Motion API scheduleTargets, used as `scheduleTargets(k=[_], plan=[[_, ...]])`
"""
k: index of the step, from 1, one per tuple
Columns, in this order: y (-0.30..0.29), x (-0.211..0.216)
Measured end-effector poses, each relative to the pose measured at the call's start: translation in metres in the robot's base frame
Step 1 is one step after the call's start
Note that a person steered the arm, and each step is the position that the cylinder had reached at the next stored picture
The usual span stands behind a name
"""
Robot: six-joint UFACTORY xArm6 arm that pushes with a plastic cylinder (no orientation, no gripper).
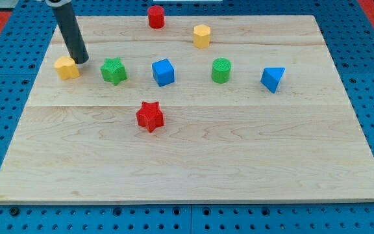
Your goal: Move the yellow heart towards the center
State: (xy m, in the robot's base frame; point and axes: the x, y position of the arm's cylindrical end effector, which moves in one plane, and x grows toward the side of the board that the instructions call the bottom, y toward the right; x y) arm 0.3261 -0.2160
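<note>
Yellow heart-shaped block [66, 67] sits far-left on the wooden tabletop [193, 162], well apart from the centre near the red star block [150, 116]. The arm's tip [81, 60] touches its right edge; no fingers on this rod. Task barely started

Bright, even overhead lighting; sharp focus throughout; blocks cast short soft shadows (faint sheen on the board [193, 156]).

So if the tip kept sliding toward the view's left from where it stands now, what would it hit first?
My tip sits just right of the yellow heart, touching or nearly so; depth is unclear. The heart comes first, with nothing beyond it before the board's left edge.
</note>
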Motion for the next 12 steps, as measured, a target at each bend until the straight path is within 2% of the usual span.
scheduleTargets(k=[2, 3, 6, 7, 8, 9, 10, 12], plan=[[0.053, -0.040], [0.050, -0.040], [-0.049, -0.022], [-0.067, 0.011], [-0.059, 0.016], [-0.029, -0.003], [-0.004, 0.006], [-0.023, 0.054]])
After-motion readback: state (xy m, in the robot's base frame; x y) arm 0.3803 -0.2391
